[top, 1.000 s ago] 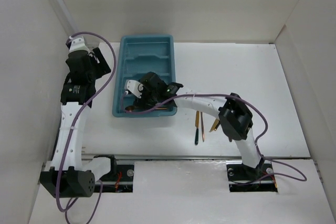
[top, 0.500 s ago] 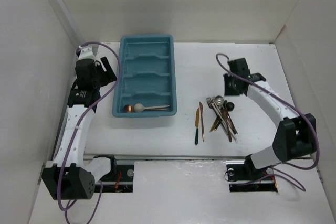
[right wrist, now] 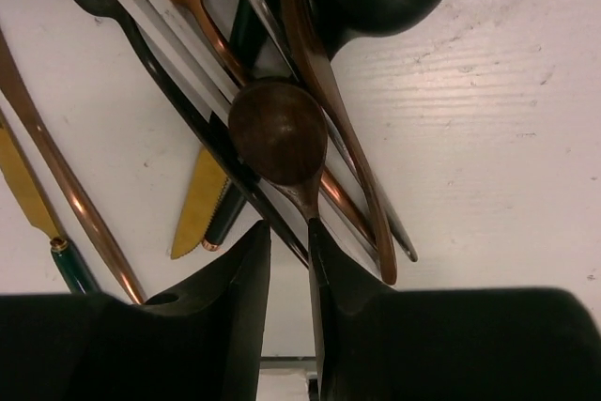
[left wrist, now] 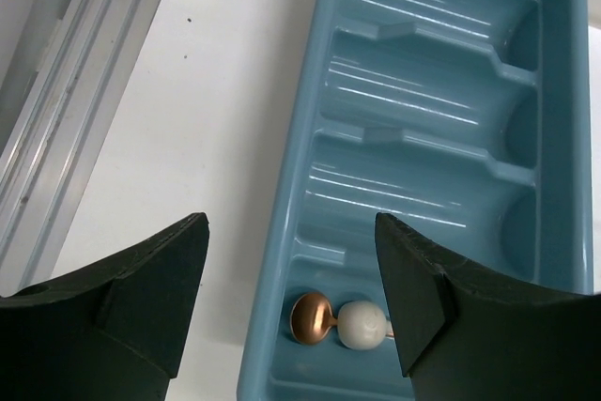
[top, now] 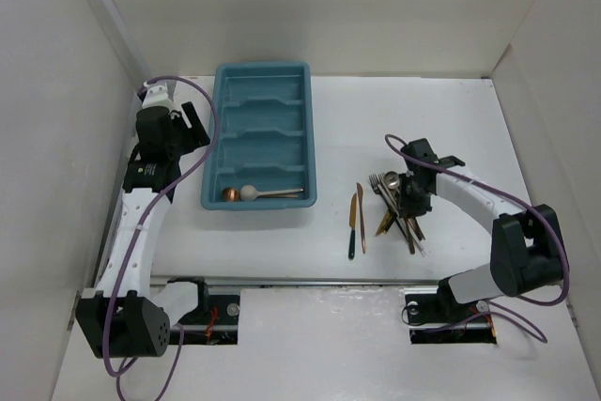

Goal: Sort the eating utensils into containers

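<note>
Eating utensils [top: 404, 224] heaped crosswise on desk [top: 376, 119] under right fingers [right wrist: 254, 265], pressed almost together on neck of dark spoon [right wrist: 278, 133], well apart from tray [top: 261, 69], left fingers [left wrist: 413, 269] spread wide beside it; could drag overlapping neighbours up or lose slim neck on lifting.

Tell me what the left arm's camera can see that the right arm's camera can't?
Only left wrist: the blue tray, with a copper spoon and a white spoon in its end slot, and the left gripper wide open. Only right wrist: the pile of utensils, a brown spoon on top, and the right gripper, fingers close together by its handle. Both: the white table.
</note>
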Robot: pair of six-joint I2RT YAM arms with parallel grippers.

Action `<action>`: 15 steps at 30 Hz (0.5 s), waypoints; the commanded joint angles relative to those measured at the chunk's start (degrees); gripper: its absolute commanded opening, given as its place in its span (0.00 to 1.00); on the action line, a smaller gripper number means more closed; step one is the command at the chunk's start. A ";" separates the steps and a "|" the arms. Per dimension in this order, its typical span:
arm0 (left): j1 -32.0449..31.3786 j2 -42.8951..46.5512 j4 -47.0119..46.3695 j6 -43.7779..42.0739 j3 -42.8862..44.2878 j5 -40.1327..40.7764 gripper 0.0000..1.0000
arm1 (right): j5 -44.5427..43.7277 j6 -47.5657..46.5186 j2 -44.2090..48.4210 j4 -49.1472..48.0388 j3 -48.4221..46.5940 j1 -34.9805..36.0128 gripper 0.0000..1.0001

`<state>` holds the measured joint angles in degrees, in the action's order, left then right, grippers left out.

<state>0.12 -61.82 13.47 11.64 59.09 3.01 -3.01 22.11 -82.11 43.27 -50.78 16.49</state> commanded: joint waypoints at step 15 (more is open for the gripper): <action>0.14 1.88 -2.22 -0.21 -1.35 0.42 0.69 | -2.27 1.18 -3.59 -3.53 2.27 -0.06 0.20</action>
<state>0.12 -61.80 13.04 11.64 57.76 3.09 -3.84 22.87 -85.30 42.59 -48.80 16.49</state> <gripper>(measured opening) 0.684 0.213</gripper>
